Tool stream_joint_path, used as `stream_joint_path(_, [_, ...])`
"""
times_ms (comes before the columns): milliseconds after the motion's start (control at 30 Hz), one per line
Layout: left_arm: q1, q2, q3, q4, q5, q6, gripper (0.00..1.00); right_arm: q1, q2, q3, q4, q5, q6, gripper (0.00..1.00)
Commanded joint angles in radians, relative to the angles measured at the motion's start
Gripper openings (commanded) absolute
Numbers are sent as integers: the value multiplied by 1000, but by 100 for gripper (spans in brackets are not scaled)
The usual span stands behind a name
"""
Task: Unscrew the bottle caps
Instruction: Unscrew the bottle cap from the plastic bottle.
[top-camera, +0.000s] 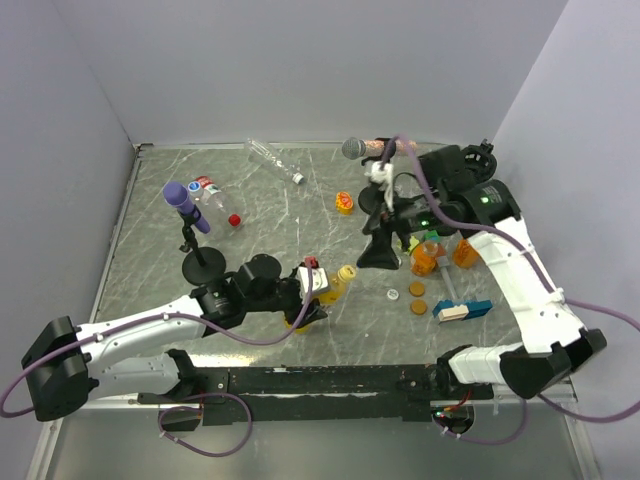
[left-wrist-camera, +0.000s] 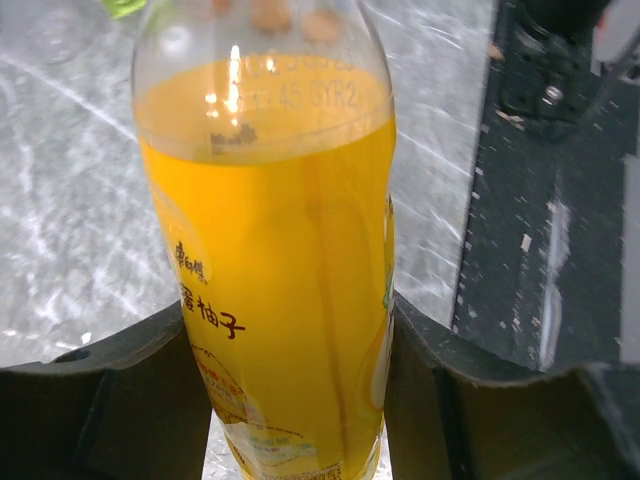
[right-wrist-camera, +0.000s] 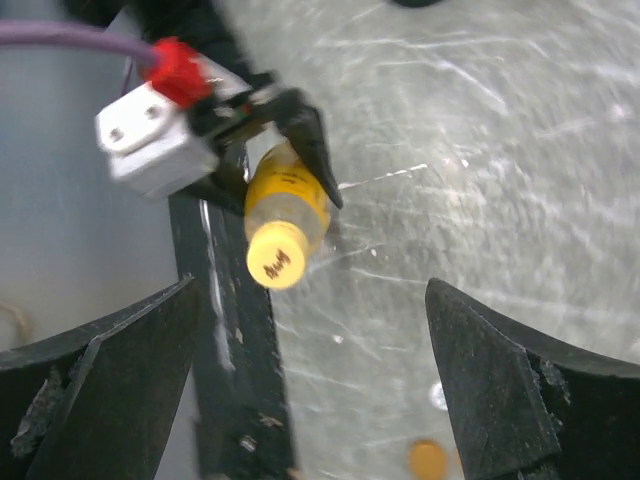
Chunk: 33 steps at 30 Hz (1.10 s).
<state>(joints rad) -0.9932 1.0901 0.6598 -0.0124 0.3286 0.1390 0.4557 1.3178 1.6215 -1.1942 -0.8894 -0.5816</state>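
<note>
My left gripper (top-camera: 312, 290) is shut on the yellow-orange juice bottle (top-camera: 330, 288) near the table's front middle. In the left wrist view the bottle (left-wrist-camera: 280, 250) fills the gap between both fingers (left-wrist-camera: 130, 380). Its yellow bottle cap (right-wrist-camera: 274, 255) sits on the neck and points toward the right wrist camera. My right gripper (right-wrist-camera: 311, 285) stands wide open and empty. The cap lies off to its left, apart from both fingers. A clear bottle (top-camera: 270, 158) lies at the back. Another bottle (top-camera: 212, 203) with a red cap (top-camera: 234, 220) lies at the left.
A purple microphone (top-camera: 186, 205) on a stand is at the left; a grey one (top-camera: 353, 148) on a black tripod (top-camera: 378, 255) is mid-right. Orange items (top-camera: 428, 258), a blue-white block (top-camera: 462, 310), two brown discs (top-camera: 416, 289) and a white ring (top-camera: 392, 295) lie at the right.
</note>
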Motion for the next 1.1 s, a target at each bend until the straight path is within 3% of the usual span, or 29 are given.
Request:
stream_joint_path(0, [-34, -30, 14, 169, -131, -85, 5, -121, -74, -101, 101, 15, 357, 99])
stream_joint_path(233, [-153, 102, 104, 192, -405, -130, 5, -147, 12, -74, -116, 35, 391, 96])
stream_joint_path(567, [-183, 197, 176, 215, -445, -131, 5, -143, 87, -80, -126, 133, 398, 86])
stream_joint_path(1067, [-185, 211, 182, 215, -454, -131, 5, -100, 113, -64, -117, 122, 399, 65])
